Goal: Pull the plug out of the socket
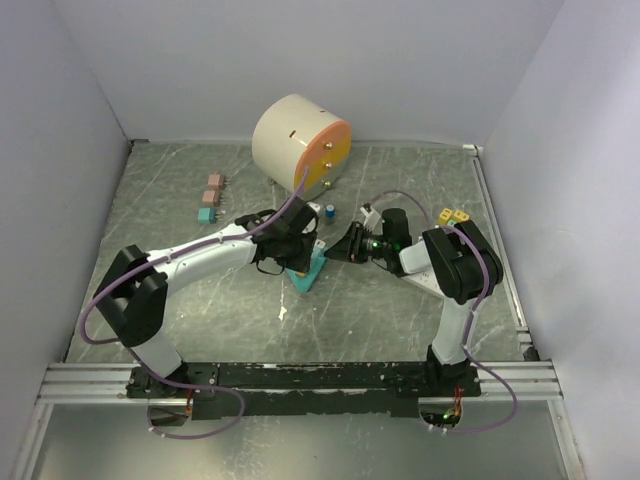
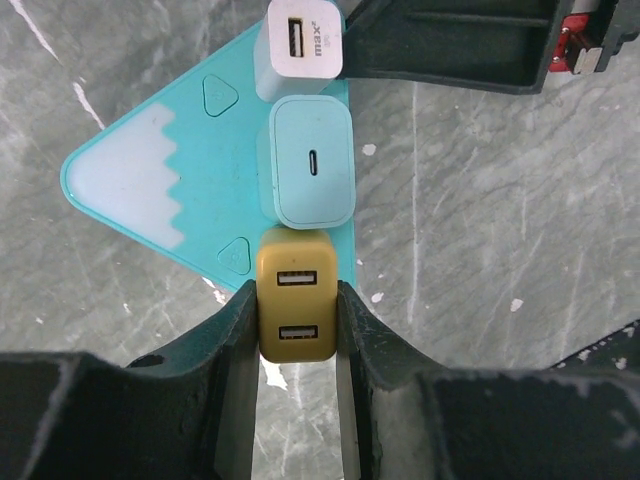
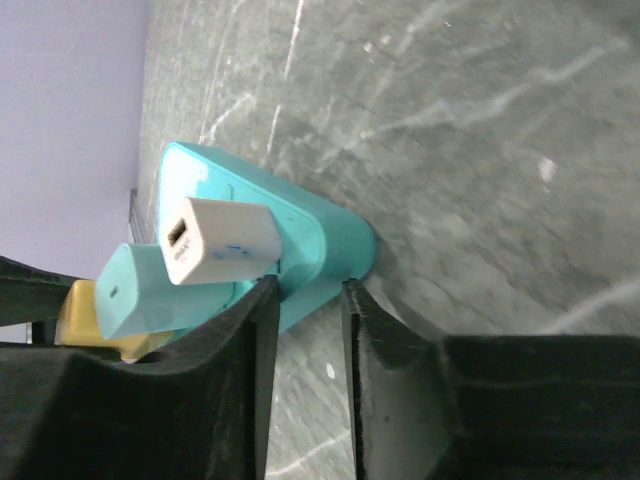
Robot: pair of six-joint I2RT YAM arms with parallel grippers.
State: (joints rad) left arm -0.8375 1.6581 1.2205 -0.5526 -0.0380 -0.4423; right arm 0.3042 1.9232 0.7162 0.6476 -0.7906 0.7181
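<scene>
The left gripper (image 2: 297,295) clamps the yellow two-port plastic plug (image 2: 297,312) by its sides, seated in the teal triangular plastic socket block (image 2: 205,200). The right gripper (image 3: 305,290) stands narrow astride that block's corner; whether it presses, I cannot tell.

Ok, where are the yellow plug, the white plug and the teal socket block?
yellow plug (image 2: 297,308), left wrist view, front face
white plug (image 3: 235,240), right wrist view, side wall
teal socket block (image 2: 215,190), left wrist view, bare top
</scene>
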